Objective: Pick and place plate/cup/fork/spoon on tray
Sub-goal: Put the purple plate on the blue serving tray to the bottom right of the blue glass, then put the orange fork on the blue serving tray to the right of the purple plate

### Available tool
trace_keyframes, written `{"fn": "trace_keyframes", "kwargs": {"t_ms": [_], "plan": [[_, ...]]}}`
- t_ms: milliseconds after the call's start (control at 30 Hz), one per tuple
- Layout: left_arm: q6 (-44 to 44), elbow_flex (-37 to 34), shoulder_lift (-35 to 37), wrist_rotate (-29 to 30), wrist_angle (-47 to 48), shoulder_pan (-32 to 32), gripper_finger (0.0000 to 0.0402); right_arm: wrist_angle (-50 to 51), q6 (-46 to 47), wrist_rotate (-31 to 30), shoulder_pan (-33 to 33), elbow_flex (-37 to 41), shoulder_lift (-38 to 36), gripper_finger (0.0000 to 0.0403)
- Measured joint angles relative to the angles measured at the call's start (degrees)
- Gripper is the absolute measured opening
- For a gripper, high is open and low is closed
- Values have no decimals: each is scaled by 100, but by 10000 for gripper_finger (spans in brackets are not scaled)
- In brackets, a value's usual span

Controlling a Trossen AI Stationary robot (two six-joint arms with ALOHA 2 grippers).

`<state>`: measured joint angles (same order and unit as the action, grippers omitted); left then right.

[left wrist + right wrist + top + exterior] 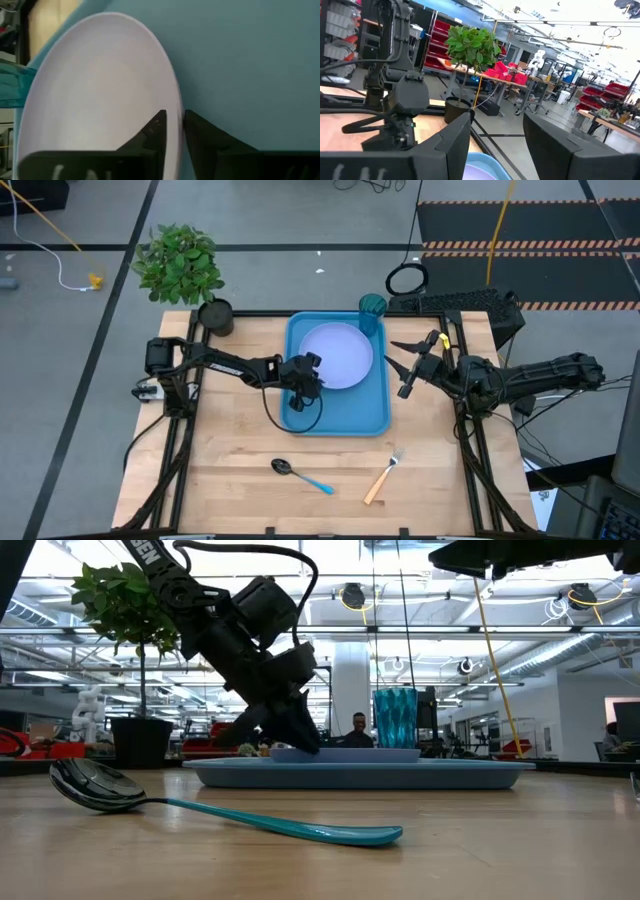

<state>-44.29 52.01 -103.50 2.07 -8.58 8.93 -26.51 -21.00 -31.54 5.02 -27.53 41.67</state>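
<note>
The left gripper (172,131) is down on the near-left edge of the plate (337,355), its jaws pinching the plate's rim with one finger over and one under; the plate lies flat inside the tray (305,416), toward the far end. The danger here is in the release: if the jaws part only a little or lift away at a slant, the under finger may catch the rim and drag or tip the plate, perhaps shoving it against the cup (372,307), which stands in the tray's far right corner just beside the plate. A light, ribbed tumbler of that kind would likely topple easily. The right gripper (402,366) hangs just beyond the tray's right side, jaws apart and empty. The spoon (301,475) and fork (382,477) lie on the bench (230,480) near its front edge, well apart from the tray; both are low and thin, so a grasp from above could slip.
</note>
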Motion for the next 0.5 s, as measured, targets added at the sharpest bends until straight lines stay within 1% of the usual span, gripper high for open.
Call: {"fn": "trace_keyframes", "kwargs": {"t_ms": [133,233,333,433,500], "plan": [[201,0,0,13,-189,0,125,194,312,4,4,0,0,176],[343,0,0,74,-224,-1,148,398,591,8,4,0,0,176],[601,-4,51,119,-229,-52,159,663,906,21,4,0,0,176],[955,-6,170,145,-179,-191,161,938,1261,28,4,0,0,176],[1279,-3,293,271,-225,-325,161,1126,1526,28,33,-1,11,176]]}}
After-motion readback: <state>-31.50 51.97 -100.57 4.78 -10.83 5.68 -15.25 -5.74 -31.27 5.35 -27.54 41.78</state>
